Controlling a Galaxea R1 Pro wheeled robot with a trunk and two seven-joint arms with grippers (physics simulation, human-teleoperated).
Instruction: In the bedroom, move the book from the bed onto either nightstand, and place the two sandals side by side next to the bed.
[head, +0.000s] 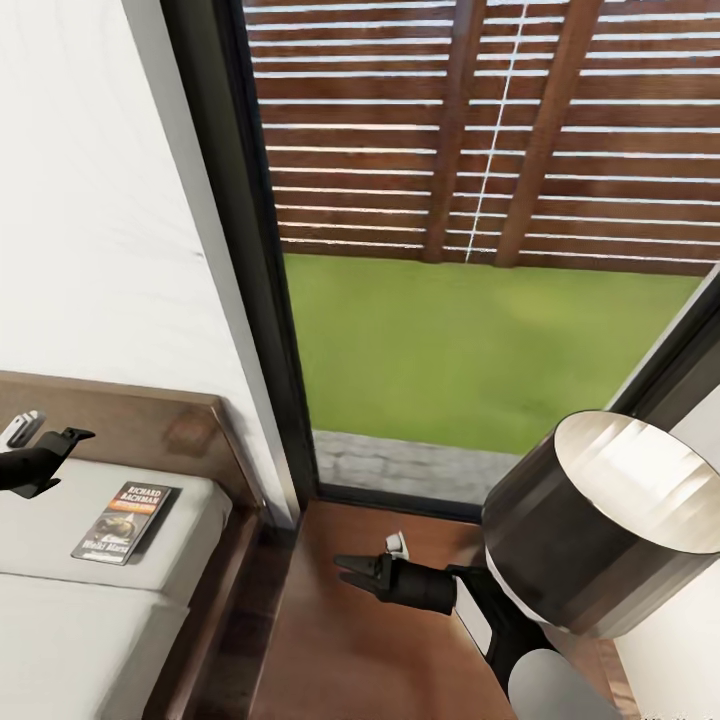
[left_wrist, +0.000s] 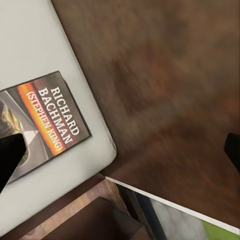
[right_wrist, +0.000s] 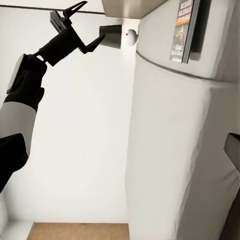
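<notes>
Dark-covered book (head: 126, 522): on bed (head: 60, 620) mattress near headboard, unmoved. Left gripper (head: 62, 448): beside it, fingers spread, empty. Right gripper (head: 352, 574): fingers parted, empty; sandals pending.

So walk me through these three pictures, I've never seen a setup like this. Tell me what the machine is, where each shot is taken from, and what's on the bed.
This is a simulated two-armed robot in a bedroom. The large picture comes from a camera on its head, looking down. The left gripper hangs over the bed, its jaws open and holding nothing. The right gripper reaches over the wooden nightstand in front of the window; whether its jaws are open I cannot tell. The grey cylinder beside it is a lamp shade.

The other two pictures come from cameras near each gripper. The left one looks down on the book, a paperback marked "Richard Bachman", lying flat near the mattress corner. The right one looks across at the bed and the left arm.

Nothing is held yet; the book lies untouched on the bed.
</notes>
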